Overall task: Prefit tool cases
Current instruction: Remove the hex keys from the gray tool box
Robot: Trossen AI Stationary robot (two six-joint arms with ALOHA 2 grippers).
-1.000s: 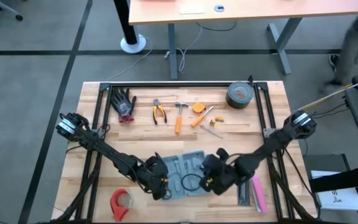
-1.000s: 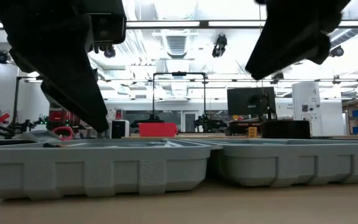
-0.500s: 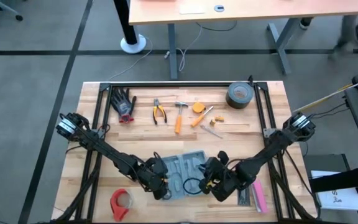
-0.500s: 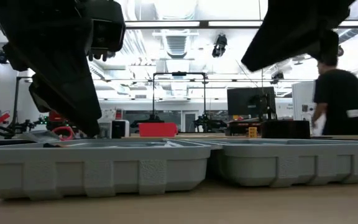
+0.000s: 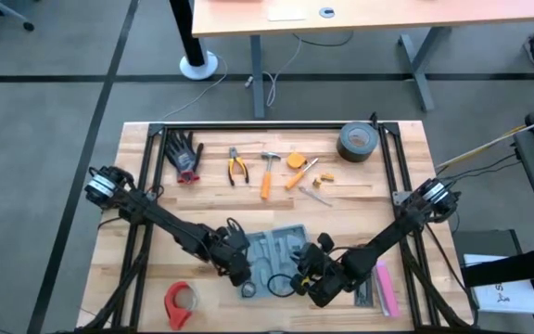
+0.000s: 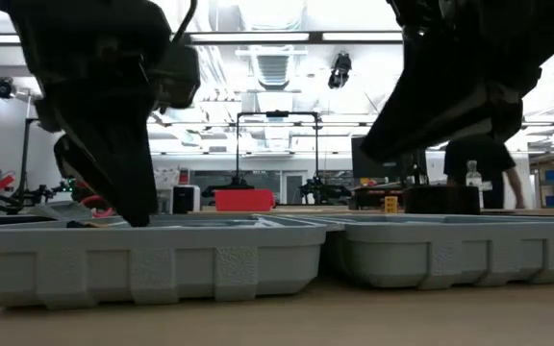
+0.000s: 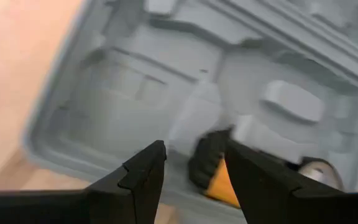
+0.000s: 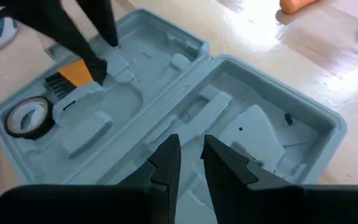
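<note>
My left pincer (image 5: 239,270) hangs low over the left half of the tool case (image 5: 281,250), which lies opened flat at the near middle of the desk (image 5: 156,232), both moulded grey halves facing up. In my left wrist view the fingers (image 7: 143,171) stand a fair way apart with nothing between them, pointed at a small black and orange tool (image 7: 215,174) sitting in one slot; whether a tip touches the tray I cannot tell, since that view is smeared. A roll of tape (image 8: 23,119) lies in the round pocket beside it. I judge the case light and stiff — thin moulded plastic, smooth enough to slide on the wood if I push sideways, and likely to flex at the hinge between its halves. The raised outer rim looks like the sound place to pinch; the shallow inner ribs would give a poor hold. My right pincer (image 5: 311,281) hovers over the right half of the case, near the hinge line, its fingers (image 8: 166,163) drawn narrow with only a slit between them and nothing gripped — good for pressing a tool down into a slot, I think, rather than for lifting anything.
</note>
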